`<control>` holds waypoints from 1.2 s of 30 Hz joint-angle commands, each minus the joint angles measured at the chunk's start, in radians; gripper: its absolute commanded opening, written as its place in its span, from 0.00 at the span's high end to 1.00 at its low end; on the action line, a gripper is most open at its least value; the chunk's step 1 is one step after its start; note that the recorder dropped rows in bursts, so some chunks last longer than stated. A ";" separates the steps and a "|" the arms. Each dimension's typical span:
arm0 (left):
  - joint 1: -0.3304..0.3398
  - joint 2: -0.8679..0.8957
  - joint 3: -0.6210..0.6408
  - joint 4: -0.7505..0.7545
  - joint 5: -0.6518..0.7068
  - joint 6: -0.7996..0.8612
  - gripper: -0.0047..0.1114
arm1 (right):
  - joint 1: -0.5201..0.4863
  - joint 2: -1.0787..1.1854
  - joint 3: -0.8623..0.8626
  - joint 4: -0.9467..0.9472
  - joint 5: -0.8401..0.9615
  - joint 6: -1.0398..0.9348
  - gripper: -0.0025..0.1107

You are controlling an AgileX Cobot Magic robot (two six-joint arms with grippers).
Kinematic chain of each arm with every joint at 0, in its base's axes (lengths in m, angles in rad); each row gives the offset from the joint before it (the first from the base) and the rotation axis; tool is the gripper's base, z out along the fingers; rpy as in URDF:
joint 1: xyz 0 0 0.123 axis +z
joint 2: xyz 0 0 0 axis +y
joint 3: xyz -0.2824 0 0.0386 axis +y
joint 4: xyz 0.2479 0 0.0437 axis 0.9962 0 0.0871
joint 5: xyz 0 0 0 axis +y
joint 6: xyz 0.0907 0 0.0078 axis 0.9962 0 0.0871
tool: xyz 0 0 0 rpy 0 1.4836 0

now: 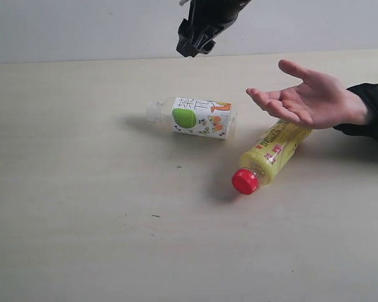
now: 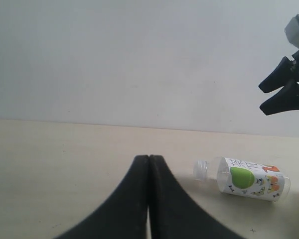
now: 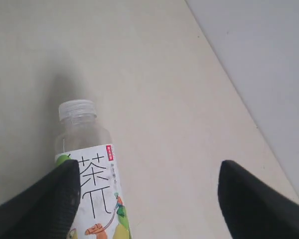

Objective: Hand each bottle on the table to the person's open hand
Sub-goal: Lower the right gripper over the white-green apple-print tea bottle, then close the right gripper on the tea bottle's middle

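Right claw (image 1: 198, 45), jaws apart, hangs above the apple-label bottle (image 1: 198, 117) on the desk (image 1: 82, 220); beside that bottle lies the yellow bottle (image 1: 268, 157), seemingly partly under the open hand (image 1: 309, 100). Left claw (image 2: 148, 159) pressed together.

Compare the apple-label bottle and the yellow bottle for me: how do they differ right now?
The apple-label bottle has a white label and a clear top; the yellow bottle has a yellow body and a red cap. The apple-label bottle lies in the open, top pointing left in the exterior view; the yellow bottle's base is hidden behind the person's open hand, cap toward the camera. Both lie on their sides on the table.
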 commanded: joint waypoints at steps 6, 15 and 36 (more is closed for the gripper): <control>-0.006 -0.006 0.001 -0.003 -0.010 0.002 0.96 | 0.020 0.161 -0.199 -0.133 0.284 0.033 0.32; -0.006 -0.006 0.001 -0.003 -0.010 0.002 0.96 | 0.065 0.275 -0.248 -0.215 0.317 -0.036 0.32; -0.006 -0.006 0.001 -0.003 -0.010 0.002 0.96 | 0.078 0.382 -0.248 -0.258 0.259 -0.058 0.27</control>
